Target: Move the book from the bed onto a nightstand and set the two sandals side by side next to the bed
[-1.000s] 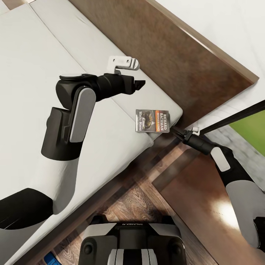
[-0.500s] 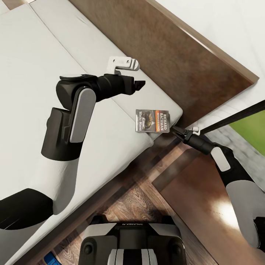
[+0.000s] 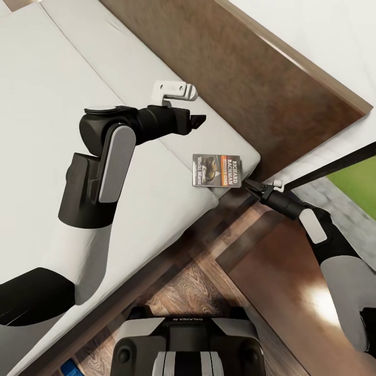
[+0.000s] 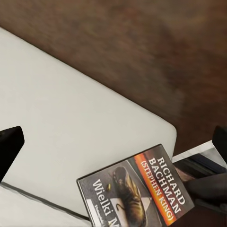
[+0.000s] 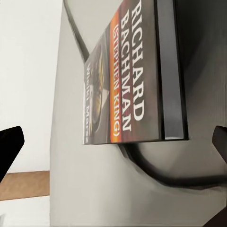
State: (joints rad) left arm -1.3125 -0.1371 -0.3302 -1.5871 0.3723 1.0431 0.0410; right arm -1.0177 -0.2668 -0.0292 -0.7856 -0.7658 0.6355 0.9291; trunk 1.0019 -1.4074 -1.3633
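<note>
There is one book, one bed, one nightstand and two grippers. A small blue piece of a sandal shows at the lower edge of the head view, beside the bed frame.

The bed has a pale grey mattress and a dark brown headboard. The floor is brown wood planks, and the wall behind the headboard is white. The nightstand top is glossy dark brown and stands just beside the bed corner.

The book lies flat on the mattress corner near the headboard, its cover up, with an orange band and white letters. The right gripper is just beside the book's edge, at the mattress corner; its jaws are spread wide, and in the right wrist view the book lies ahead between the two dark fingertips, not touching them. The left gripper hangs above the mattress, apart from the book, jaws also spread. In the left wrist view the book lies ahead of them, to one side.
</note>
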